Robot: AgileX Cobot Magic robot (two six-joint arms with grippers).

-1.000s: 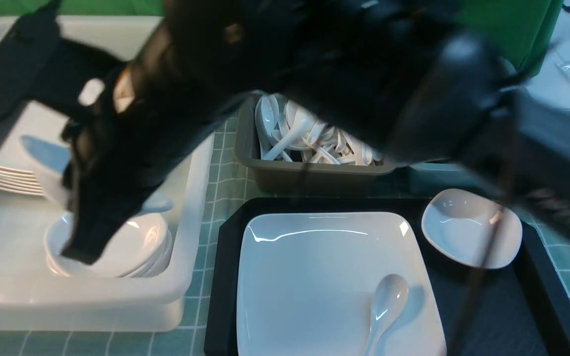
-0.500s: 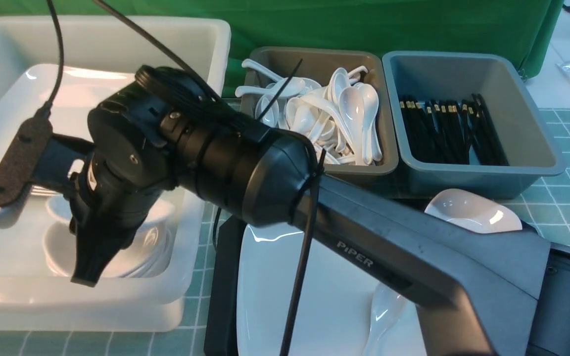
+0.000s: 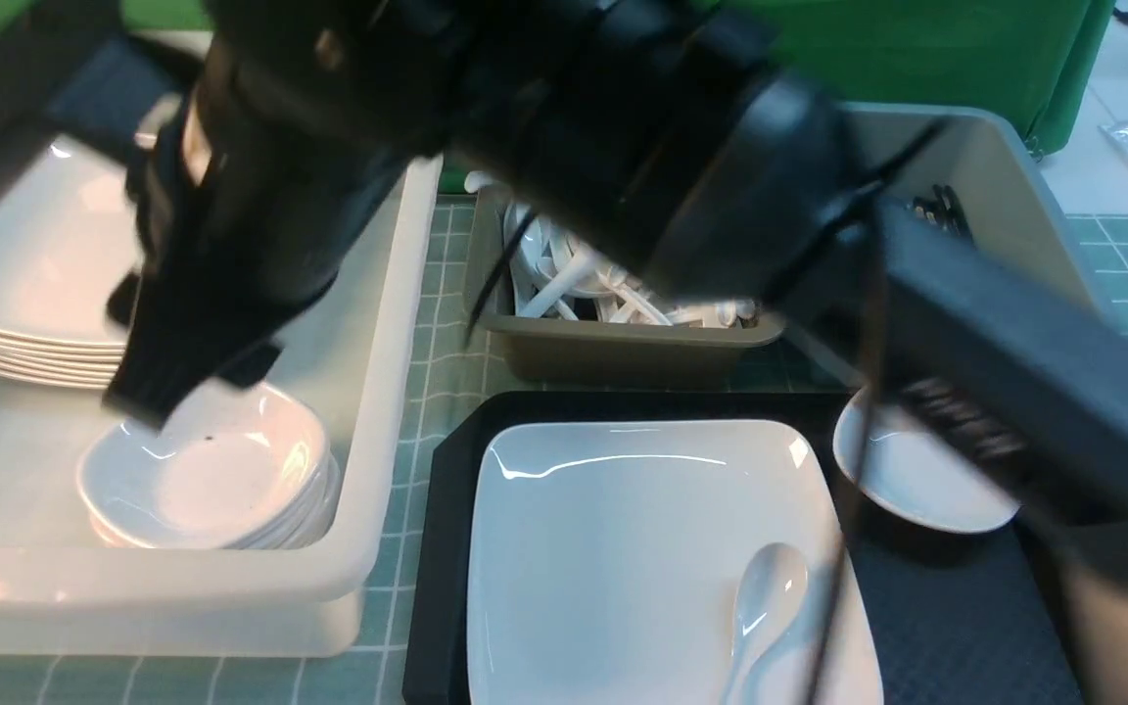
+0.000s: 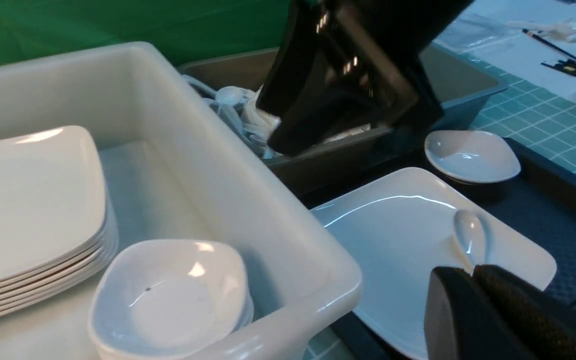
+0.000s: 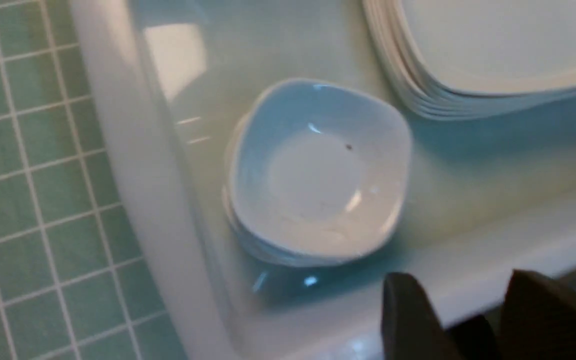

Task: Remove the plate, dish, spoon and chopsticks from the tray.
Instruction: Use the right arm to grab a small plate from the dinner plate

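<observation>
Your right gripper is hanging over the right wall of the white tub, jaws standing apart with nothing between them. Just beyond its fingertips, the stack of small dishes is sitting on the tub floor, and the top dish is showing a small dark speck. The stack of square plates is sitting beside it in the same tub. In the front view the right arm is stretching across from the robot's right and blurring. It is covering most of the spoon bin behind the tray. The task's things are lying well apart from this gripper, outside the tub on its right side. The plate is filling the tray's left part. The spoon is lying bowl up on the plate near its right edge. The dish is sitting on the tray floor at the far right corner, beside the plate, partly under the arm. Your left gripper is showing its fingers pressed together, holding nothing. The spoon is lying near its tips in the left wrist view; how high the gripper is riding above the tray I cannot tell.
</observation>
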